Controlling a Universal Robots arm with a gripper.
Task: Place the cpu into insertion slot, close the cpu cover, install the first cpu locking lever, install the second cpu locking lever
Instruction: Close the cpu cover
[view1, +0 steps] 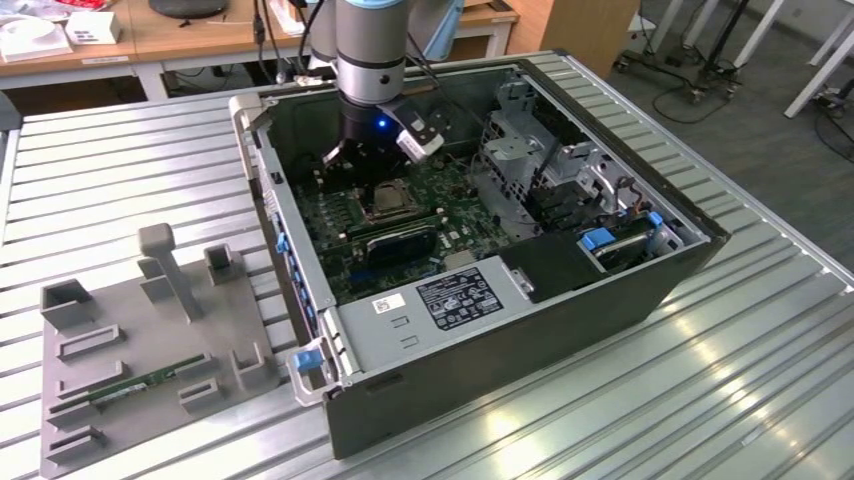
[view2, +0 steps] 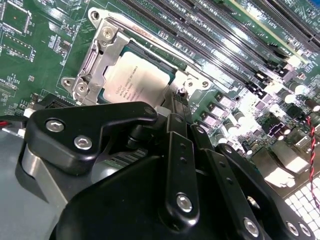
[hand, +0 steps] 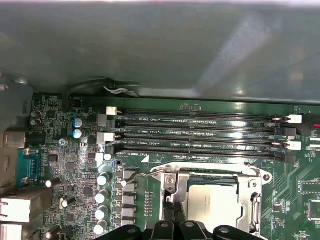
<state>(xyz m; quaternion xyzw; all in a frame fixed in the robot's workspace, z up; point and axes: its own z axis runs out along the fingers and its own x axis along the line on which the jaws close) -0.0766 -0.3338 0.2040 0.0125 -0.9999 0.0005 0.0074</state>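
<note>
Ribbed silver metal forms the table (view1: 120, 150), and wooden desks (view1: 200, 40) stand behind it. At the exterior view's left, a grey holder tray (view1: 134, 330) carries a green memory stick (view1: 147, 382). In the middle an open computer case (view1: 534, 320) rests on the table, and the arm reaches down into it. The cpu (view2: 132, 77) sits in the insertion slot (view1: 364, 207), with the cpu cover (view2: 92, 57) lying flat over it. The claw (view2: 176, 97) is closed, tips together, just beside the cover's edge. Grey floor (view1: 787, 140) and wheeled stands (view1: 681, 65) lie at the right.
</note>
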